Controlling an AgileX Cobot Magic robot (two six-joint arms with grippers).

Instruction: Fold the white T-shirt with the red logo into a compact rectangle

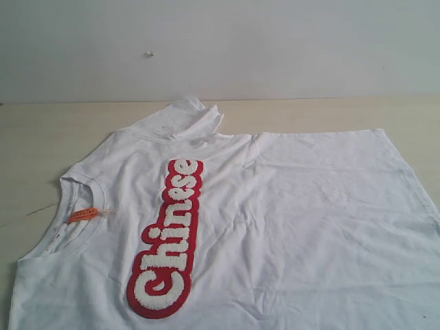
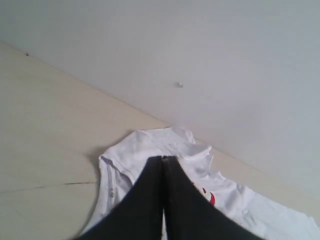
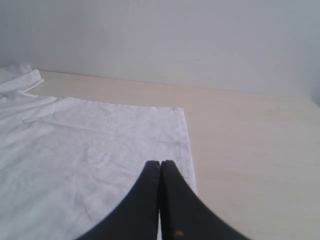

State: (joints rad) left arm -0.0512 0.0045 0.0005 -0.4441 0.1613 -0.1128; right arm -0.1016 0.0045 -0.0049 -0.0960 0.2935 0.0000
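Your shirt [image 1: 295,220] lies spread front up on the table [image 1: 41,130]. In the exterior view its collar [image 1: 82,183] is toward the left and its hem toward the right. The lettering [image 1: 168,240] runs in one long strip across the chest, fully exposed. An orange tag [image 1: 84,214] shows inside the collar. The far sleeve [image 1: 182,117] is bunched and creased near the table's back edge. The near side of the shirt runs out of frame.

Your left gripper [image 2: 163,159] has its jaws pressed together with nothing between them, at the collar end of the shirt. Your right gripper [image 3: 160,163] is likewise closed and empty, by the hem [image 3: 186,145] corner. Neither tip touches the cloth.
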